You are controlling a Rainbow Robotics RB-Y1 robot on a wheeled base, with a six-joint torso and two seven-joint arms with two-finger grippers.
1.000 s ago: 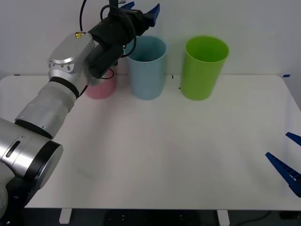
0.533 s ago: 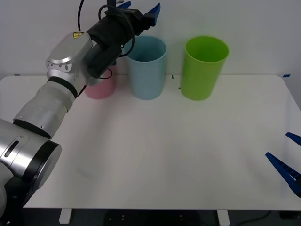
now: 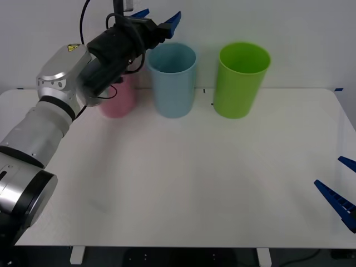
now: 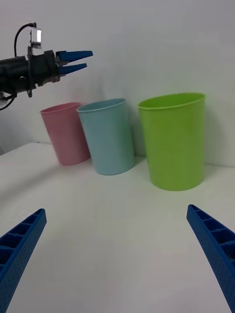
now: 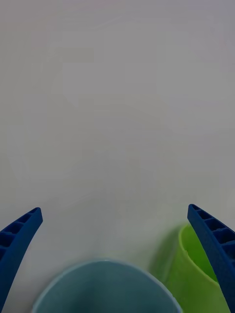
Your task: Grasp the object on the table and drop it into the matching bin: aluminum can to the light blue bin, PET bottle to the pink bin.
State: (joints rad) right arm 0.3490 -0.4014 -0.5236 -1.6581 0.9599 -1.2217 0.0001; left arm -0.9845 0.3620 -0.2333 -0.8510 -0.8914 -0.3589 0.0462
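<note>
My left gripper (image 3: 161, 16) hangs open and empty in the air above the near-left rim of the light blue bin (image 3: 173, 83), between it and the pink bin (image 3: 119, 100). The left wrist view looks past the spread gripper (image 5: 115, 211) down at the light blue bin's rim (image 5: 105, 288). The right wrist view shows the left gripper (image 4: 78, 61) high above the pink bin (image 4: 66, 132) and the light blue bin (image 4: 110, 139). The aluminum can and the PET bottle are out of view. My right gripper (image 3: 328, 171) rests open at the table's right edge.
A lime green bin (image 3: 240, 80) stands to the right of the light blue one, at the back of the white table (image 3: 194, 178). It also appears in the wrist views as the green bin (image 4: 176, 142) and the green bin's rim (image 5: 196, 279). A wall rises behind the bins.
My left arm has swung a little to the left, carrying the open gripper from over the light blue bin toward its left rim. The right gripper has stayed still.
</note>
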